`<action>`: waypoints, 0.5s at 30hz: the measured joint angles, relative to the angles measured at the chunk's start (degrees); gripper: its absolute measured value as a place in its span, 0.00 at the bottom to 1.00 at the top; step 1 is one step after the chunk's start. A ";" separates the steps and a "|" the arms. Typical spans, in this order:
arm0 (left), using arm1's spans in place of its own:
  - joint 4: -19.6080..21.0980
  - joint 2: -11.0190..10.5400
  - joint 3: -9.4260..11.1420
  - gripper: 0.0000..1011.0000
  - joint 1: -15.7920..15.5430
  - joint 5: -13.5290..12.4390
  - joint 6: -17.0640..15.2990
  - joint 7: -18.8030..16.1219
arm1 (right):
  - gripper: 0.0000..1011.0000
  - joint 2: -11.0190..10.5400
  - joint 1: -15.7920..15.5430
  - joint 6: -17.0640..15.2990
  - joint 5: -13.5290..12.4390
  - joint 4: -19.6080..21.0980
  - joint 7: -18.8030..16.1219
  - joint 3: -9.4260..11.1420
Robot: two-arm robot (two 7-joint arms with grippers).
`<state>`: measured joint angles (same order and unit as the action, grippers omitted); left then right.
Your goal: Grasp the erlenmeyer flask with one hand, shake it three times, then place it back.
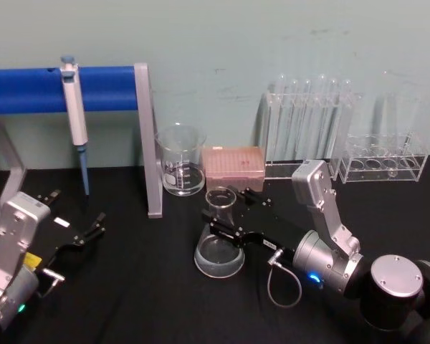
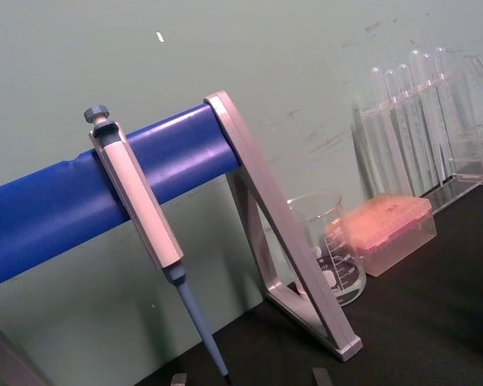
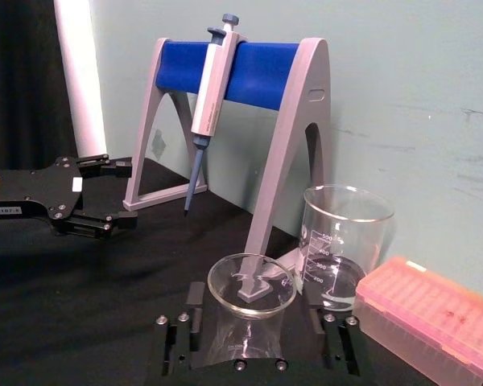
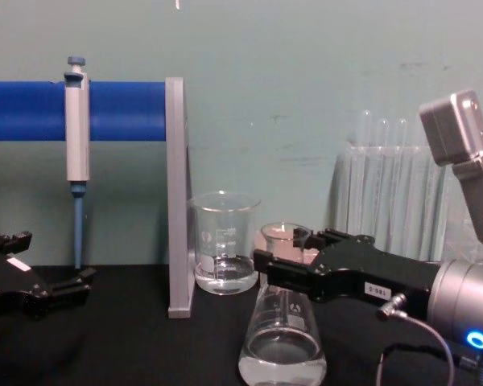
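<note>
The erlenmeyer flask (image 1: 218, 258) stands upright on the black table, a little clear liquid in its wide base (image 4: 282, 346). My right gripper (image 1: 222, 209) reaches in from the right at neck height. One finger sits on each side of the neck, and a slight gap shows in the right wrist view, where the flask's rim (image 3: 251, 285) rises between the fingers (image 3: 181, 326). The gripper looks open around the neck. My left gripper (image 1: 79, 206) is parked open at the table's left, holding nothing.
A glass beaker (image 1: 180, 161) and a pink tip box (image 1: 233, 165) stand just behind the flask. A blue-barred stand (image 1: 147, 136) holding a pipette (image 1: 74, 107) is at the back left. Test tube racks (image 1: 312, 129) line the back right.
</note>
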<state>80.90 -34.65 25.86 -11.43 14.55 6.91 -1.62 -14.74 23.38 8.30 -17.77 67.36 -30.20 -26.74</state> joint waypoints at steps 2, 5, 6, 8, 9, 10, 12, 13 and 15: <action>0.00 0.00 0.00 0.99 0.00 0.01 0.00 0.00 | 0.73 0.00 0.00 0.00 0.00 0.00 -0.01 0.00; 0.00 0.00 0.00 0.99 0.00 0.00 0.00 0.00 | 0.62 0.00 0.00 0.00 0.00 0.00 -0.01 0.00; 0.00 0.00 0.00 0.99 0.00 0.00 0.00 0.00 | 0.59 0.00 0.00 0.00 0.00 0.00 -0.01 0.00; 0.00 0.00 0.00 0.99 0.00 0.00 0.00 0.00 | 0.53 0.00 0.00 0.00 -0.01 0.00 -0.02 0.00; 0.00 0.00 0.00 0.99 0.00 0.00 0.00 0.00 | 0.48 0.00 0.00 0.00 -0.01 0.00 -0.03 0.00; 0.00 0.00 0.00 0.99 0.00 0.00 0.00 0.00 | 0.48 0.00 0.00 0.00 -0.02 0.00 -0.03 0.00; 0.00 0.00 0.00 0.99 -0.01 0.00 0.00 0.00 | 0.45 0.00 0.00 0.00 -0.03 0.00 -0.02 0.00; 0.00 0.00 0.00 0.99 0.00 0.00 0.00 0.00 | 0.45 0.00 0.00 0.00 -0.03 0.00 -0.02 0.00; 0.00 0.00 0.00 0.99 0.00 0.00 0.00 0.00 | 0.45 0.00 0.00 0.00 -0.03 0.00 -0.02 0.00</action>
<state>80.90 -34.65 25.86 -11.43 14.55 6.91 -1.62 -14.75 23.38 8.30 -17.80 67.36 -30.22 -26.74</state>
